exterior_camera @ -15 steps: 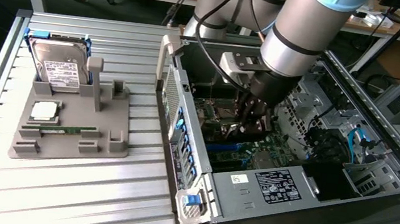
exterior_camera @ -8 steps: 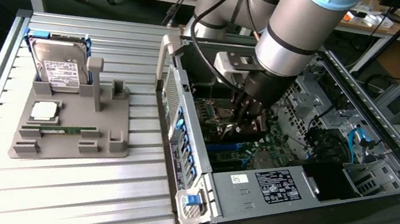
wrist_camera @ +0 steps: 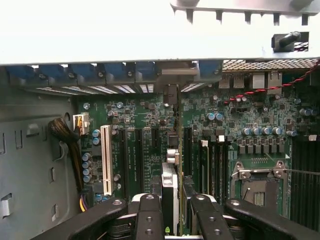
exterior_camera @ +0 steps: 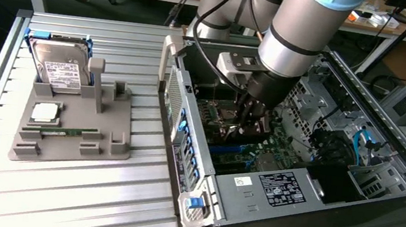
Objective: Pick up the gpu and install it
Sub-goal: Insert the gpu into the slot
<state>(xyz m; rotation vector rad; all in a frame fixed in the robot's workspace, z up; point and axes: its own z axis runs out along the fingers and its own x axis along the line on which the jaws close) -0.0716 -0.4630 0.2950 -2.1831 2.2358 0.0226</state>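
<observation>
Grey ribbed metal makes up the table (exterior_camera: 62, 189), and on it lies an open computer case (exterior_camera: 271, 191) with the robot arm (exterior_camera: 298, 32) reaching down into it. From where I stand the gripper (exterior_camera: 250, 122) is deep inside the case, just above the green motherboard (exterior_camera: 252, 157). Looking along the wrist, the gripper (wrist_camera: 176, 212) has its two black fingers (wrist_camera: 149, 217) drawn narrow and clamped on the gpu (wrist_camera: 171, 192), a thin card seen edge-on that stands upright between the fingertips and runs forward from them towards the rear wall of the case. The card's lower edge sits right over the dark expansion slots (wrist_camera: 145, 150) on the board, though I cannot tell whether it is seated in one or only touching. To one side of the fingers a white slot (wrist_camera: 106, 157) stands out with a row of blue capacitors (wrist_camera: 89, 160) beside it; to the other side is the processor socket (wrist_camera: 260, 185) with its metal frame. Beyond the fingertips, a red wire (wrist_camera: 270, 87) crosses the board near the rear wall. Well away from the gripper, off towards the exterior view's left, a grey holder (exterior_camera: 69, 126) sits on the table, carrying a silver hard drive (exterior_camera: 61, 67) propped upright and a narrow green memory stick (exterior_camera: 61, 130) lying flat.
</observation>
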